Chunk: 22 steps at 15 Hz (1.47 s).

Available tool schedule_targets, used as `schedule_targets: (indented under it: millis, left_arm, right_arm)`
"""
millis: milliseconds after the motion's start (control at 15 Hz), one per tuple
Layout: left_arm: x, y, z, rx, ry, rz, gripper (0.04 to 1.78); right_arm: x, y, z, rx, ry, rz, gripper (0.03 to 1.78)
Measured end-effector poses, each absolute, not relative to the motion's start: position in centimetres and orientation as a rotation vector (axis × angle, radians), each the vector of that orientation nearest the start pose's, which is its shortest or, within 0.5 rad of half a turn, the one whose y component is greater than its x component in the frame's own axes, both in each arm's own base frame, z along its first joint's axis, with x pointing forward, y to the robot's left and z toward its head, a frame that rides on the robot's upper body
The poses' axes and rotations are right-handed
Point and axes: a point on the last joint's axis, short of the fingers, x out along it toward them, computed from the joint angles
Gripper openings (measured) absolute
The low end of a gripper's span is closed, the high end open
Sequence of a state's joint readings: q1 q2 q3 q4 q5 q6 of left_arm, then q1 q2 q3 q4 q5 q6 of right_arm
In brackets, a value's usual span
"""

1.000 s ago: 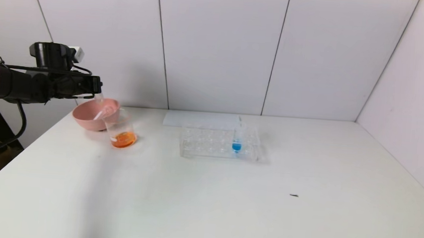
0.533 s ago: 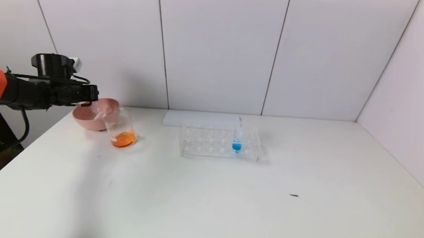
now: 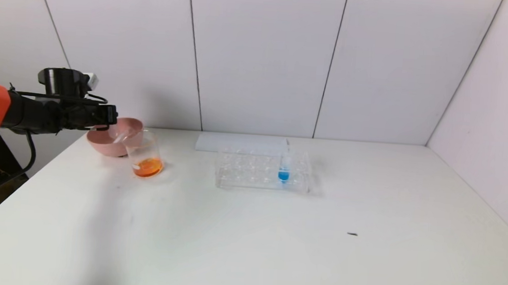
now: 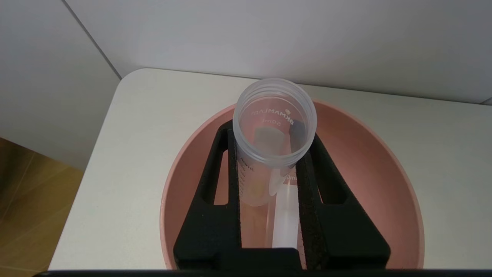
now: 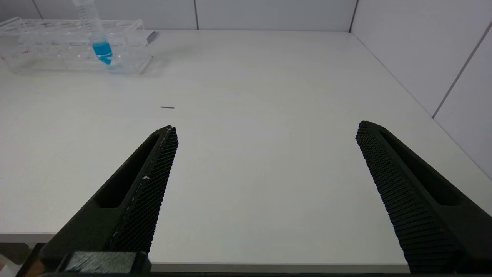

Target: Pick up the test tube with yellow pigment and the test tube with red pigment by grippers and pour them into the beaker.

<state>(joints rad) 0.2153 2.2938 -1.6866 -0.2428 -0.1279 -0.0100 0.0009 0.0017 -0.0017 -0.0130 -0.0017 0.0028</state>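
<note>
Holding an emptied clear test tube [image 4: 273,130], the left pincer [image 4: 269,181] is clamped on the tube's upper body, open mouth toward the wrist camera, directly over the pink bowl [image 4: 361,154]. A second clear tube [image 4: 286,215] appears to lie in the bowl below the jaws. No colour remains in the held tube, so which pigment it carried cannot be told.

The beaker [image 3: 145,155] stands on the tabletop [image 3: 274,242] just beside the bowl, toward the rack side of the pincer, with orange liquid [image 3: 147,167] at its bottom. Judgement: both pours look done, and the empty tube is ready for release into the bowl.

Farther off on that side, the clear rack [image 3: 261,172] holds only the blue tube [image 3: 284,167].

Handling: the tube looks like light, stiff, smooth plastic with a threaded rim. It is likely slippery at the wet lip, so the grip is best taken on the straight wall below the threads. A short drop would keep it from bouncing out.

The right pincer [image 5: 265,192] hangs over the near tabletop edge, well apart from everything, jaws spread wide and empty.
</note>
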Motion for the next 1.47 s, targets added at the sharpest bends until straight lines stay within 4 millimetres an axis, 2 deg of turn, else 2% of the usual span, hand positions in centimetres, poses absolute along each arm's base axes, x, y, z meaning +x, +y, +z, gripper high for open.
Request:
schedule_targets:
  millis: [133,333,467,667,800,933,1267,1467]
  left_arm:
    - [47.0,10.1,14.9,-0.075,0.363,0.084,0.45]
    - [47.1,10.3,14.6,-0.083,0.369,0.067,0.62]
    - [47.1,10.5,14.5,-0.083,0.370,0.068,0.87]
    - [47.1,10.5,14.5,-0.083,0.369,0.063,1.37]
    - [47.1,10.5,14.5,-0.081,0.368,0.063,1.60]
    - [47.0,10.4,14.8,-0.081,0.363,0.062,1.73]
    - [46.3,9.9,16.1,-0.073,0.346,0.050,1.76]
    - [45.2,8.7,17.6,-0.068,0.331,0.027,1.76]
  right_arm:
    - [-2.3,0.0,7.7,0.003,-0.013,-0.001,1.70]
    - [-2.3,0.0,7.7,0.003,-0.013,-0.001,1.70]
    - [-2.3,0.0,7.7,0.003,-0.013,0.000,1.70]
    - [-2.3,0.0,7.7,0.003,-0.013,0.000,1.70]
    - [-2.3,0.0,7.7,0.003,-0.013,-0.001,1.70]
    - [-2.3,0.0,7.7,0.003,-0.013,-0.001,1.70]
    - [-2.3,0.0,7.7,0.003,-0.013,-0.001,1.70]
    - [-2.3,0.0,7.7,0.003,-0.013,-0.001,1.70]
